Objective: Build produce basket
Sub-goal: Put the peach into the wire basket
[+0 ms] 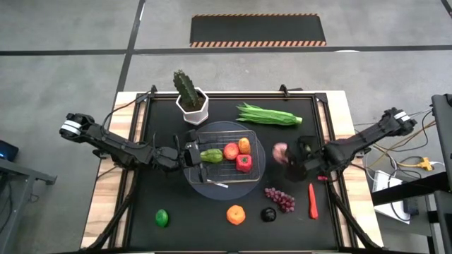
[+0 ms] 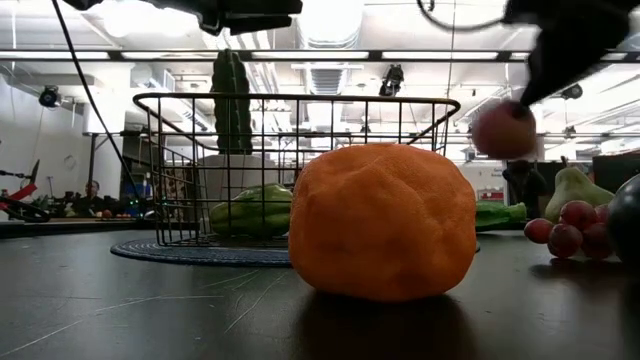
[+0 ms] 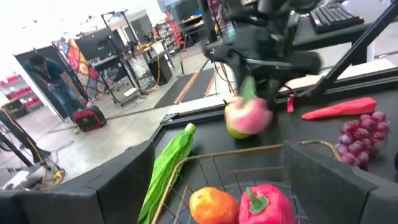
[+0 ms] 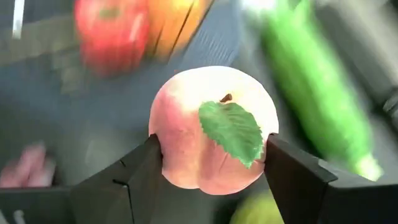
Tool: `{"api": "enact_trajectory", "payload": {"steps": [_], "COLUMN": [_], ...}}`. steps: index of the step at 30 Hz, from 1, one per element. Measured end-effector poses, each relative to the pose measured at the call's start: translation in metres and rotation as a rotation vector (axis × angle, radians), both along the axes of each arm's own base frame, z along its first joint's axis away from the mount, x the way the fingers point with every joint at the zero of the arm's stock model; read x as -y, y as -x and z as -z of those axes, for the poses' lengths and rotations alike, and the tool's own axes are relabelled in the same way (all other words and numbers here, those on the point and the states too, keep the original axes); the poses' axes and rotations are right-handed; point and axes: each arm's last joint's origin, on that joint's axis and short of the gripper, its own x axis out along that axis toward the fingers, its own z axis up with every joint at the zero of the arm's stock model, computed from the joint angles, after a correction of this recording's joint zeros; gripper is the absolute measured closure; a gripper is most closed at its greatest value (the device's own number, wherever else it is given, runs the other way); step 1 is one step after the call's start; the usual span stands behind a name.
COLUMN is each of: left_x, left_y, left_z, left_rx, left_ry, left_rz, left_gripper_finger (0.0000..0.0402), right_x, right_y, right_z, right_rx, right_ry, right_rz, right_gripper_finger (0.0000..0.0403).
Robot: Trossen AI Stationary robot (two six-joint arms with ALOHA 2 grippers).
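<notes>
The silver wire basket (image 1: 227,178) stands mid-table on its round grey base. In it lie a green vegetable (image 1: 210,156), a red fruit (image 1: 231,151), an orange-yellow fruit (image 1: 244,146) and a red pepper (image 1: 243,163). My left gripper (image 1: 196,156) is open and empty over the basket's left rim. My right gripper (image 1: 288,161) is just right of the basket, shut on a pink peach (image 1: 280,150) with a green leaf. The peach also shows in the low view (image 2: 503,130) and the left wrist view (image 3: 247,117). My right gripper pinches the peach between its two fingers, one on each of two opposite sides (image 4: 160,155). The leaf and stem end face the wrist camera. The fingers slant down from the table's right side. The peach is lifted clear of the table (image 2: 503,130).
A bean bunch (image 1: 268,115) lies at the far side, and a potted cactus (image 1: 191,95) stands at the far left. Near the front are a lime (image 1: 162,218), an orange (image 1: 236,214), a dark fruit (image 1: 268,214), grapes (image 1: 280,199) and a red chili (image 1: 312,200). A pear (image 2: 575,190) stands at the right.
</notes>
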Motion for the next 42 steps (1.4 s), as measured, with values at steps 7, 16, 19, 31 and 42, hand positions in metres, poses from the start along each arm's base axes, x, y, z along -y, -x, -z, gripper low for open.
{"api": "enact_trajectory", "payload": {"steps": [7, 16, 19, 31, 42], "left_x": [0.000, -0.003, -0.004, -0.005, -0.006], "left_y": [0.000, 0.004, 0.009, 0.013, 0.014], "left_z": [-0.006, -0.018, -0.027, -0.033, -0.034], "left_rx": [0.041, 0.135, 0.176, 0.200, 0.202], "left_ry": [-0.030, -0.042, -0.047, -0.036, -0.038], "left_rz": [-0.011, -0.069, -0.072, -0.074, -0.074], "left_gripper_finger": [0.0071, 0.0071, 0.0071, 0.0071, 0.0071], "right_x": [0.003, -0.006, -0.003, -0.010, -0.015], "right_y": [-0.014, -0.047, -0.057, -0.112, -0.157], "right_z": [-0.040, -0.020, -0.005, 0.020, 0.023], "right_rx": [0.476, 0.922, 0.942, 0.793, 0.506], "right_ry": [0.202, 0.276, 0.293, 0.316, 0.248], "right_rz": [-0.054, -0.241, -0.225, -0.264, -0.391], "right_gripper_finger": [0.0169, 0.0167, 0.0166, 0.0165, 0.0165]}}
